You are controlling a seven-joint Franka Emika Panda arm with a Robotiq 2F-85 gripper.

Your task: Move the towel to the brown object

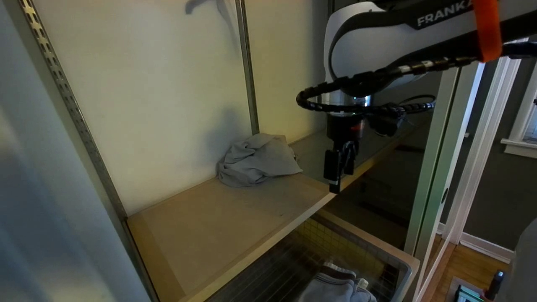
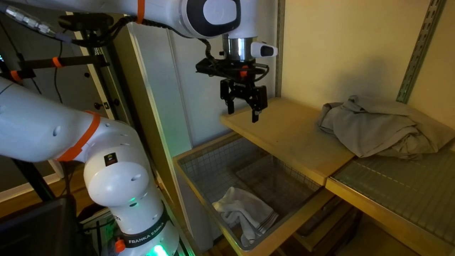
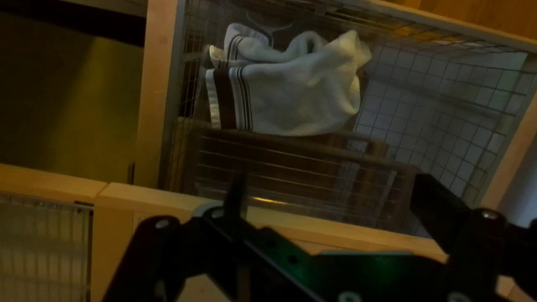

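Observation:
A white towel with dark brown stripes [image 3: 289,96] lies crumpled in the wire basket [image 3: 156,84]. It shows in both exterior views [image 1: 333,289] [image 2: 249,209]. A brownish see-through box [image 3: 289,165] lies beside the towel in the basket; I cannot tell if it is the brown object. A grey cloth [image 1: 260,161] is bunched on the light brown wooden shelf [image 1: 222,222], and both show in an exterior view, the cloth [image 2: 376,124] and the shelf [image 2: 291,133]. My gripper [image 2: 243,113] is open and empty, pointing down above the shelf's front edge, apart from both cloths.
A shelf with a ribbed top [image 2: 401,188] joins the wooden shelf. The basket's wooden rim [image 2: 202,197] sticks out below the shelf. A pale wall with metal rails [image 1: 247,71] stands behind, and a door panel [image 2: 167,81] stands beside the arm.

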